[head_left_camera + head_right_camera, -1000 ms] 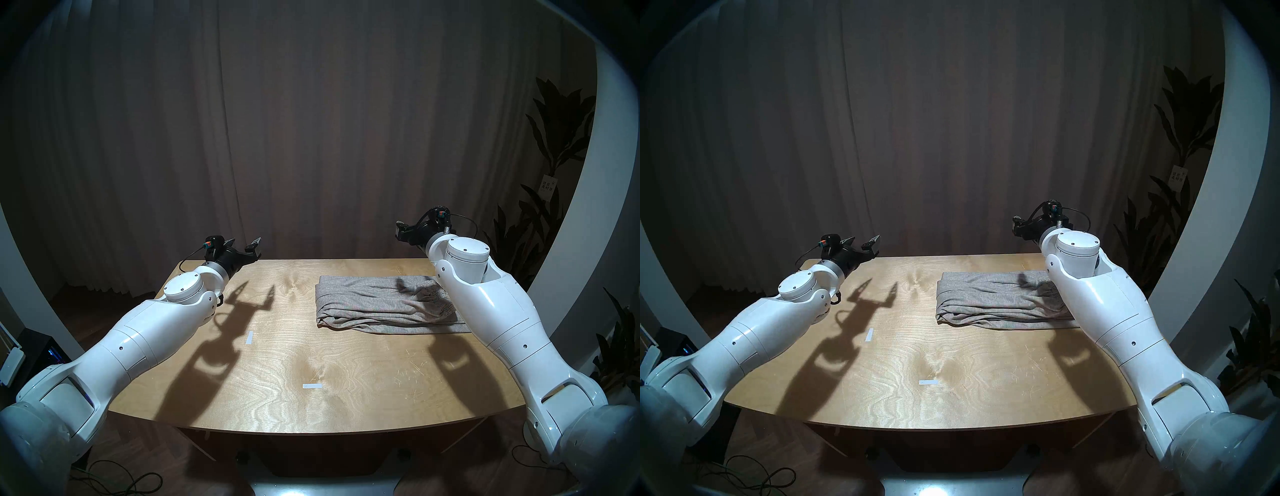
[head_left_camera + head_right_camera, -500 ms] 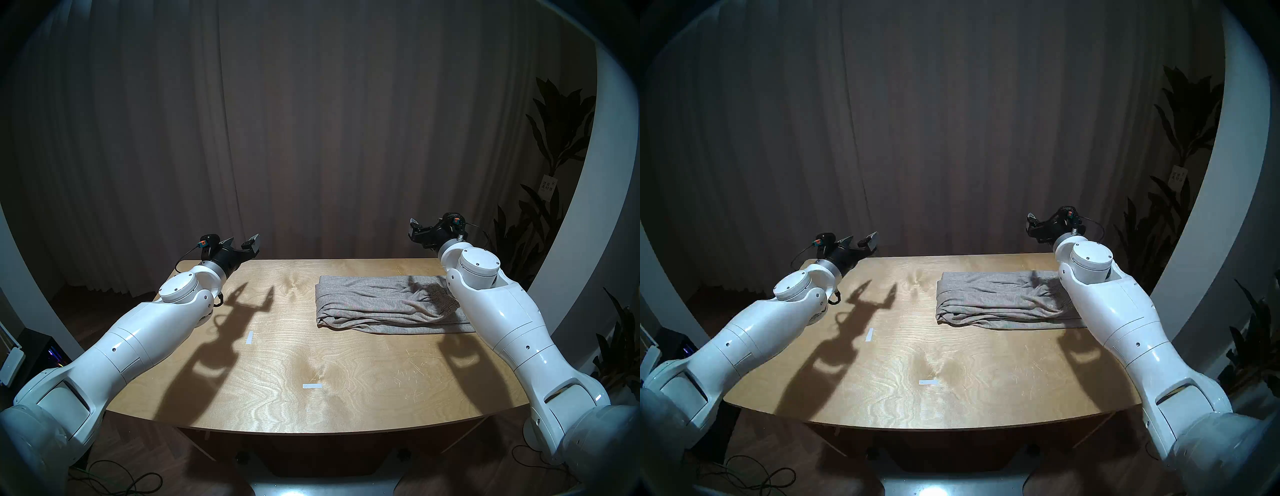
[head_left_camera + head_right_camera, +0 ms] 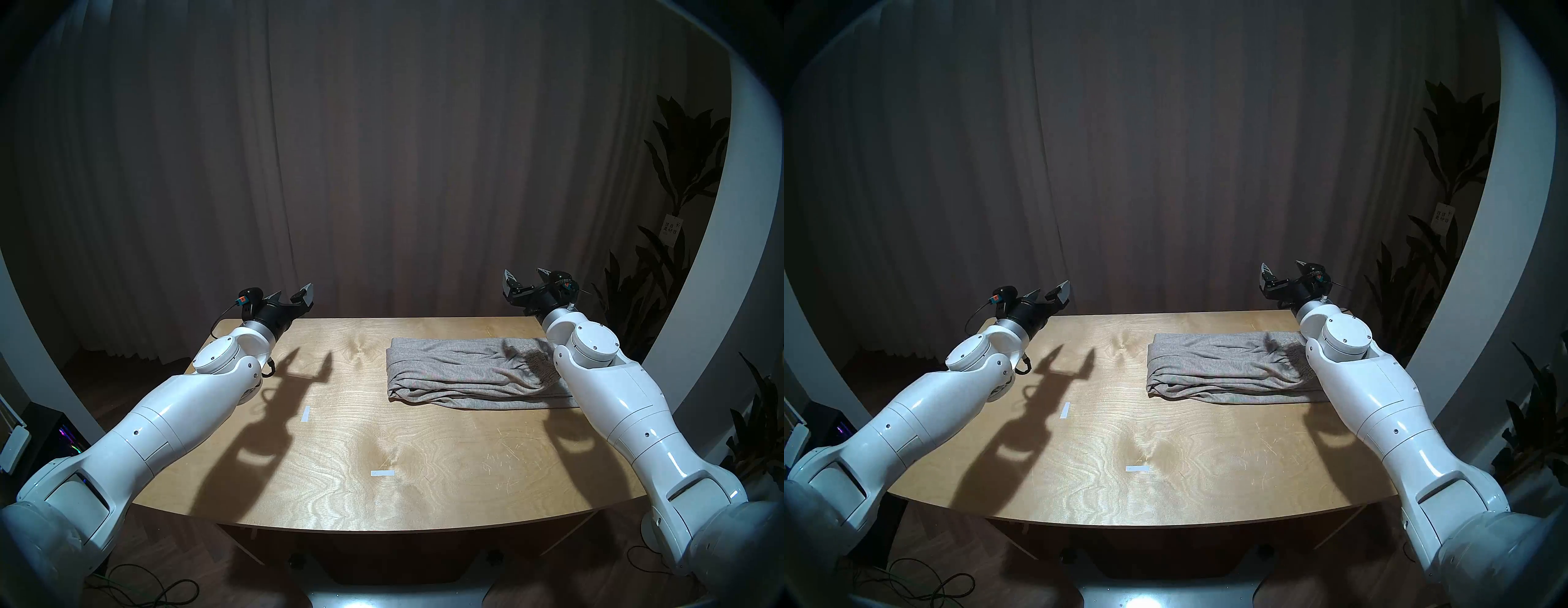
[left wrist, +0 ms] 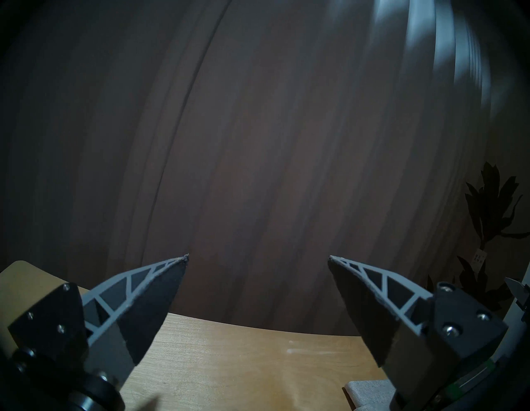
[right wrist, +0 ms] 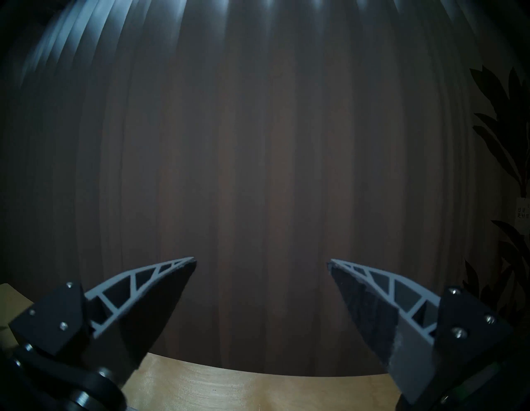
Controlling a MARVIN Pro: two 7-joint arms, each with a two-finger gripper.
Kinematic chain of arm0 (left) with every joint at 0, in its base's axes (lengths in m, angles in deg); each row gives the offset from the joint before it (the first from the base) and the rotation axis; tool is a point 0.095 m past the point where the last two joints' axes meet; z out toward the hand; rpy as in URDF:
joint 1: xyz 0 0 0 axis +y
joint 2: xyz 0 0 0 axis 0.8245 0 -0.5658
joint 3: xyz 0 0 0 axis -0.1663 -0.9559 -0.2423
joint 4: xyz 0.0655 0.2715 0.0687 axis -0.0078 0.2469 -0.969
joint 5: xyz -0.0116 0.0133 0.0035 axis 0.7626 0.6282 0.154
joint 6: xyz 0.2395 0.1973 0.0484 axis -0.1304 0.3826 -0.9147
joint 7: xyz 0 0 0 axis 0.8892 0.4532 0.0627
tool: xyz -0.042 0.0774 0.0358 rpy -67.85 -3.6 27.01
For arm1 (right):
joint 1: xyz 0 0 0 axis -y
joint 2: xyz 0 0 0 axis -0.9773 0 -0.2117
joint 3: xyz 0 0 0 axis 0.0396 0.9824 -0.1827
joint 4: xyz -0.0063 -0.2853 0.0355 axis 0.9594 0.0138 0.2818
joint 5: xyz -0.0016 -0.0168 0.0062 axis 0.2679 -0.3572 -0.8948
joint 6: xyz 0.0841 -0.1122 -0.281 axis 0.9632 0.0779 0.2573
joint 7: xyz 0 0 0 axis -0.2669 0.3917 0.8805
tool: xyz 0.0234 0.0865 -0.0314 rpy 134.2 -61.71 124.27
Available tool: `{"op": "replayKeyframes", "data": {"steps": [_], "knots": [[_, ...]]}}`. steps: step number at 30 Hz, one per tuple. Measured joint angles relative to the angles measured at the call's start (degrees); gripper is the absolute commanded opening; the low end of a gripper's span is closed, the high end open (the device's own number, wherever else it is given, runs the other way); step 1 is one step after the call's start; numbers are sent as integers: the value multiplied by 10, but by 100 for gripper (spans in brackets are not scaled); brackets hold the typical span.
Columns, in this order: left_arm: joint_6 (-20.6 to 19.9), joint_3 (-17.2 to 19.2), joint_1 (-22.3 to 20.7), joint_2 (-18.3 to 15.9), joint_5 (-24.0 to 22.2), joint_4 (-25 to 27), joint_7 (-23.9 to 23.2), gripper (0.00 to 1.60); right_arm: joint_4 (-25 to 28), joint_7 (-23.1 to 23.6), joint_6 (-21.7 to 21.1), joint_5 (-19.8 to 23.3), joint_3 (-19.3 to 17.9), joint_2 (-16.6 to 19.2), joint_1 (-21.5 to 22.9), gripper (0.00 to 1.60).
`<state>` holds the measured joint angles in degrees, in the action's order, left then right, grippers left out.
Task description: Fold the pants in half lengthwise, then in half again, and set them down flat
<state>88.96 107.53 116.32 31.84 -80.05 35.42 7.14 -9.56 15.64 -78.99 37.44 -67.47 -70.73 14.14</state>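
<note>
While both arms hang raised at the far corners of the table (image 3: 322,488), the pants (image 3: 462,373) lie folded in a compact grey bundle on the far right part of the top, flat & apart from both tools. Left gripper (image 3: 292,297) is spread wide w/ nothing between its fingers (image 4: 155,304), pointing roughly level toward the curtain (image 3: 382,148); right gripper (image 3: 524,282) is likewise spread wide & empty, up above the bundle's right end, not touching it. Judging by the stacked layers, folds look done & the pants set down, so little seems left. Fabric reads as soft, limp knit: light, no stiffness, likely to sag & slide out of its layers if lifted from one spot. The gathered waistband (image 3: 539,365) at the right end is the thickest, grippiest bit. If a re-grip were needed, prob best to pinch thru all layers at two corners of one short edge, both arms together, keeping the stack taut.
</note>
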Motion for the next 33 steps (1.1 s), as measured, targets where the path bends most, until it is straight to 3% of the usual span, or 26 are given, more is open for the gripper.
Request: {"op": "replayKeyframes", "data": {"steps": [18,28,33], "knots": [[46,-21,13,7,81,-3,87,160,-89,91,163,-19,2,-23,10,160],[62,-31,16,2,130,1,126,160,-165,113,256,-71,23,-39,39,160],[69,-35,18,0,149,3,144,160,-208,114,285,-71,13,-52,62,160]]}}
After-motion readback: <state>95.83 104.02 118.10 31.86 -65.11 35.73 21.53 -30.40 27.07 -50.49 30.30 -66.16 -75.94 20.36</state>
